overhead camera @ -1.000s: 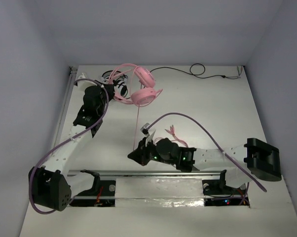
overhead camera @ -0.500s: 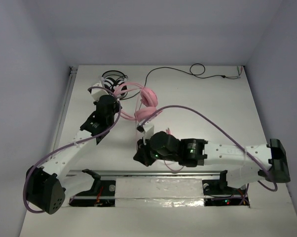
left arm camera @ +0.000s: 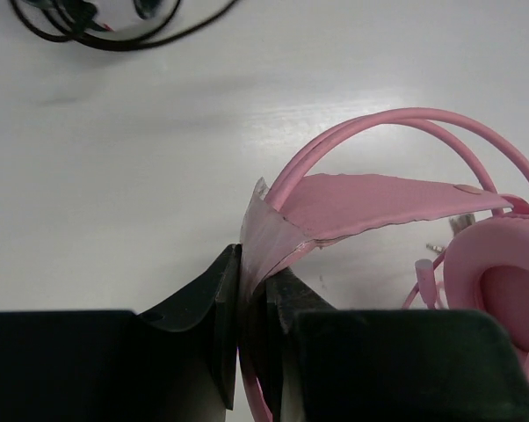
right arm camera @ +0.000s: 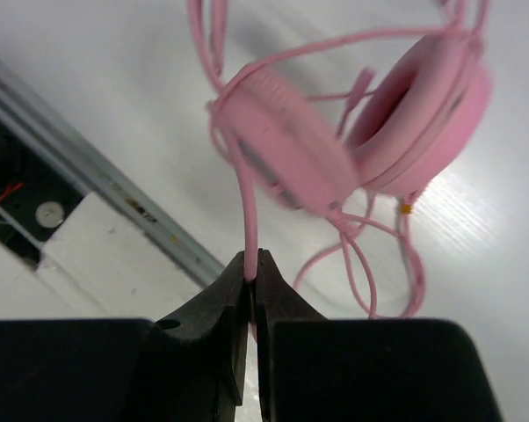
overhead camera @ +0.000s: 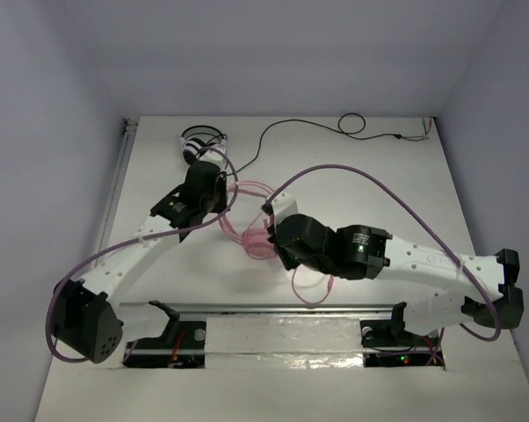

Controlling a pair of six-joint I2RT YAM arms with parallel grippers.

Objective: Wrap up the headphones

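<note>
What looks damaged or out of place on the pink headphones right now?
The soft inner strap of the pink over-ear headphones is creased where the left claw pinches it. The thin pink cable, pinched by the right claw, trails in loose loops, not wound.

Seen mid-frame: pink headphones (overhead camera: 250, 234) bunched between left gripper (overhead camera: 222, 199) and right gripper (overhead camera: 278, 243); upper left, black-and-white headphones (overhead camera: 199, 141); black cable (overhead camera: 352, 124) top right

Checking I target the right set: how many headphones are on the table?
2. The pink headphones centre, between the arms; a black-and-white pair sits at the back, left of centre. Others could hide under the arms.
</note>
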